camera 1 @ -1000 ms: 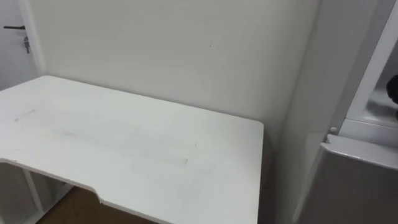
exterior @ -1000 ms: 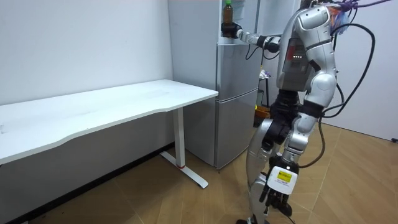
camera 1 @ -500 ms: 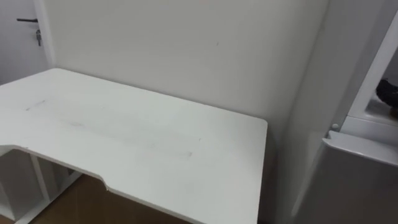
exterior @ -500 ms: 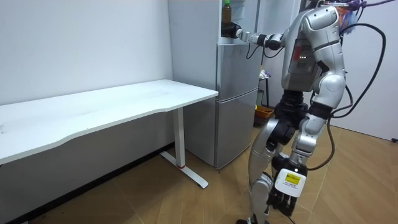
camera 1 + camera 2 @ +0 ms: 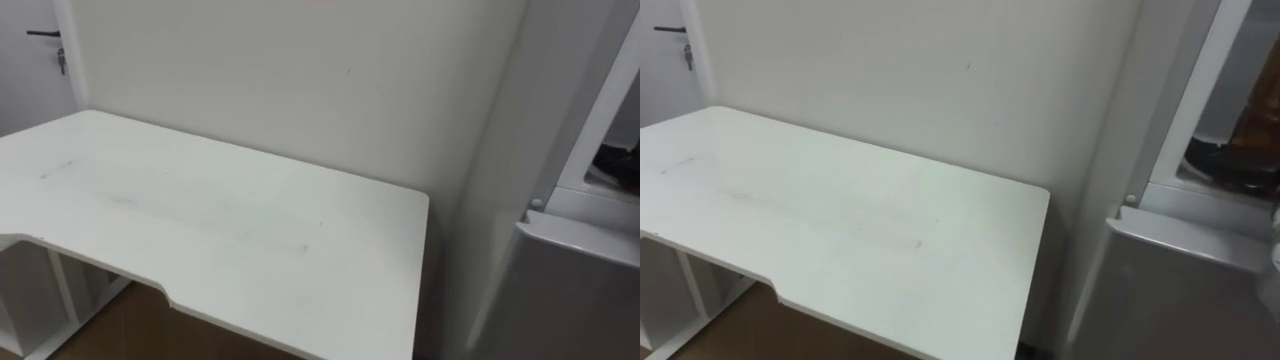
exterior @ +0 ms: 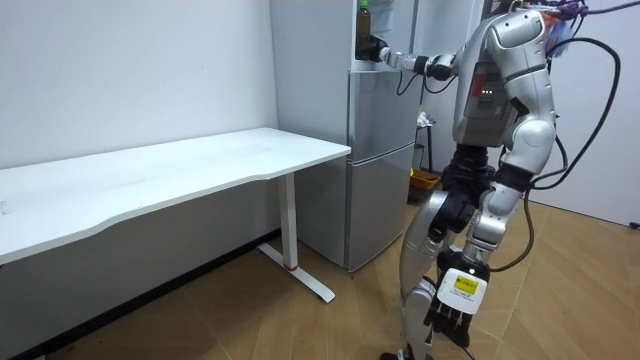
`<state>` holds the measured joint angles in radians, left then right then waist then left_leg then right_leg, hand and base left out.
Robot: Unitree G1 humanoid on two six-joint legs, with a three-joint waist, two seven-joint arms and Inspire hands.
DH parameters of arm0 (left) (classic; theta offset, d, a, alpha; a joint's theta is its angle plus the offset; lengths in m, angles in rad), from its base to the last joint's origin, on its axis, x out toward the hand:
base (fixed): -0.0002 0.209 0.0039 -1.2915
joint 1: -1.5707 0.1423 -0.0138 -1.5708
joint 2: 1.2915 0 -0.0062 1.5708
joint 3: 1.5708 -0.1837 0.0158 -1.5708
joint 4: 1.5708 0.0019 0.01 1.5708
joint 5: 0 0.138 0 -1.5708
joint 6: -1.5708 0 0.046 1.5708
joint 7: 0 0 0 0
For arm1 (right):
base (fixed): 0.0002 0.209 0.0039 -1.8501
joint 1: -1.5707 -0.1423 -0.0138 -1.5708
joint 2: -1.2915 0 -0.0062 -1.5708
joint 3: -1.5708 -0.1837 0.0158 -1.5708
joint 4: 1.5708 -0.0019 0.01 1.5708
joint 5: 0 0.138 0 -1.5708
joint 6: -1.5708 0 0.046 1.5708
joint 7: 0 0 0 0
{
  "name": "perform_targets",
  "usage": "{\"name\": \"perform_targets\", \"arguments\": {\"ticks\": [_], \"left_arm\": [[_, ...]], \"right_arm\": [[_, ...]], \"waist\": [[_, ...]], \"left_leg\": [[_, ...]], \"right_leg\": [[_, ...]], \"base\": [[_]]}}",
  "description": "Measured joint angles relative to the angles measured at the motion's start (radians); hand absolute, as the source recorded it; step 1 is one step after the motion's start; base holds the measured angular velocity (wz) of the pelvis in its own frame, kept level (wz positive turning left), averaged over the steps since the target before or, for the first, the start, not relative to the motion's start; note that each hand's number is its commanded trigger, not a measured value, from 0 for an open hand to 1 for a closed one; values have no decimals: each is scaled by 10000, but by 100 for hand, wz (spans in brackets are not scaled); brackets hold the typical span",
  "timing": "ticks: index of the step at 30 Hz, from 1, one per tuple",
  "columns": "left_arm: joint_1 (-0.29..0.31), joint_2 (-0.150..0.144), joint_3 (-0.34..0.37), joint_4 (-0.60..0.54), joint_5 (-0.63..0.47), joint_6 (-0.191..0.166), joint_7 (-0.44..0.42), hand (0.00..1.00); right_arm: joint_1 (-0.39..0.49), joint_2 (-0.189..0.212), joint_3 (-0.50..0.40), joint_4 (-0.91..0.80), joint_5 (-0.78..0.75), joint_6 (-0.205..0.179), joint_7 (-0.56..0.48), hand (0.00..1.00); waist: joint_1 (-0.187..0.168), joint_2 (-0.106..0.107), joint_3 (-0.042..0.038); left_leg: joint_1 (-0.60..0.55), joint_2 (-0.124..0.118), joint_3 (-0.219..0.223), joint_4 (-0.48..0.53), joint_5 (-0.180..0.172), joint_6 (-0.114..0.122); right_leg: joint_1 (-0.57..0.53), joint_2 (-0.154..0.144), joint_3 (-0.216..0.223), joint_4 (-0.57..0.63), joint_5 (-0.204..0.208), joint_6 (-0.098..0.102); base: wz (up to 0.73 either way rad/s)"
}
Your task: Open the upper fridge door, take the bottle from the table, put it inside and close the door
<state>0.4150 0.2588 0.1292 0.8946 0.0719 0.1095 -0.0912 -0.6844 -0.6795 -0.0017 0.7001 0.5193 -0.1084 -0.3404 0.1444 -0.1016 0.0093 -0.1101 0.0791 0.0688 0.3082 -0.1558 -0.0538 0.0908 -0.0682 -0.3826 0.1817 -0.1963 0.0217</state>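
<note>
In the room view you see the robot standing on the wooden floor (image 6: 250, 320), just in front of the grey fridge (image 6: 381, 170), in the right half of the frame. Its right arm is stretched out to the left, at the height of its shoulder, and reaches into the open upper compartment at the top centre of the frame. There the right hand (image 6: 372, 49) is opening around the lower part of the bottle (image 6: 363, 16). The bottle stands upright above the hand, inside the opening of the upper compartment, close to the top edge of the frame. You cannot tell whether its bottom rests on a shelf or is held a little above it.

The left hand (image 6: 450, 318) hangs low near the bottom edge of the frame, in front of the legs. Its fingers are loose, point down and hold nothing.

In the eye views the white table (image 5: 230, 215) takes the left and the centre of the frame, with the pale wall (image 5: 300, 80) behind it. The side of the fridge stands at the right edge, just beside the right end of the table. In the right eye view a dark shape lies in the open compartment at the right edge, at middle height. This is the right hand, but its fingers are not clear there. A dark door handle (image 5: 44, 33) shows in the upper left corner.
</note>
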Motion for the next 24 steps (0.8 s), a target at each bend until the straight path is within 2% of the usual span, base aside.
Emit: {"name": "perform_targets", "arguments": {"ticks": [24], "left_arm": [[51,4,-158,-493,-14,153,5,0]], "right_arm": [[98,3,-206,-32,-52,29,381,0]], "waist": [[-26,70,-44]], "left_leg": [[90,-16,-34,-10,-1,0]], "right_leg": [[166,11,-54,-118,38,9]], "base": [[0]]}}
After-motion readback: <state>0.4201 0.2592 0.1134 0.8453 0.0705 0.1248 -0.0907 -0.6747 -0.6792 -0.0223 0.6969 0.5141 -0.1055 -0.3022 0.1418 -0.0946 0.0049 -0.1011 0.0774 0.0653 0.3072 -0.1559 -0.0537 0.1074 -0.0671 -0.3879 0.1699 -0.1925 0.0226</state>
